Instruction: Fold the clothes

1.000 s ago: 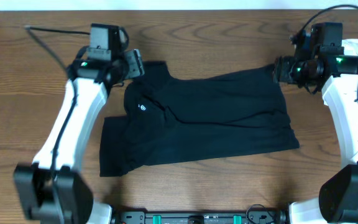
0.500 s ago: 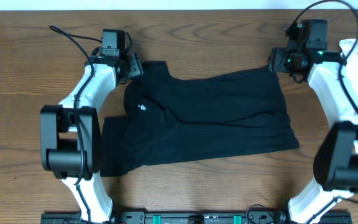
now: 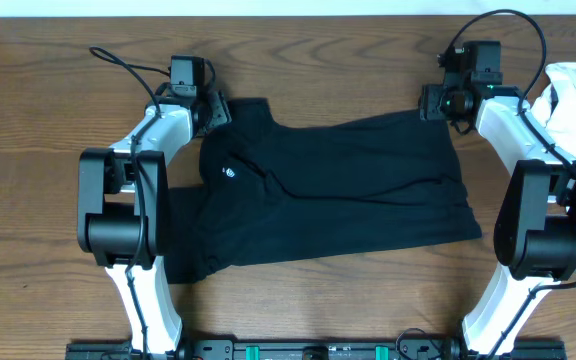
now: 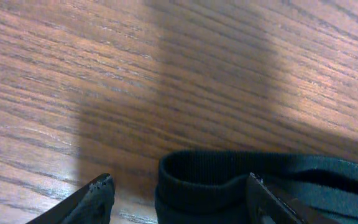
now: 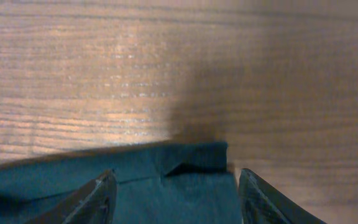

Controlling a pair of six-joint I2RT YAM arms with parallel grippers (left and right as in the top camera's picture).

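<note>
The black T-shirt [image 3: 338,190] lies spread flat across the middle of the wooden table [image 3: 38,220], its long side running from 9 o'clock to 3 o'clock in the overhead view. Its small white logo [image 3: 230,172] faces up near the 9 o'clock end, and a sleeve sticks out toward 7 o'clock.

My left gripper [image 4: 180,183] sits at the shirt's 10 o'clock corner. Its jaws stand well apart. In my left wrist view a ribbed, doubled edge of black cloth curls between them. The finger [image 4: 98,198] at 7 o'clock is clear of the fabric, over bare wood. The other finger at 5 o'clock is over the cloth. I have hold of nothing there.

My right gripper [image 5: 176,177] is at the shirt's 2 o'clock corner, jaws likewise parted. In my right wrist view the squared-off corner of the shirt lies flat between the two fingers [image 5: 101,200], with a small fold lifting at its edge. The cloth rests loose on the table, not pinched.

A white garment [image 3: 573,95] is bunched at the table's 3 o'clock edge, just beyond my right arm and apart from the black shirt.
</note>
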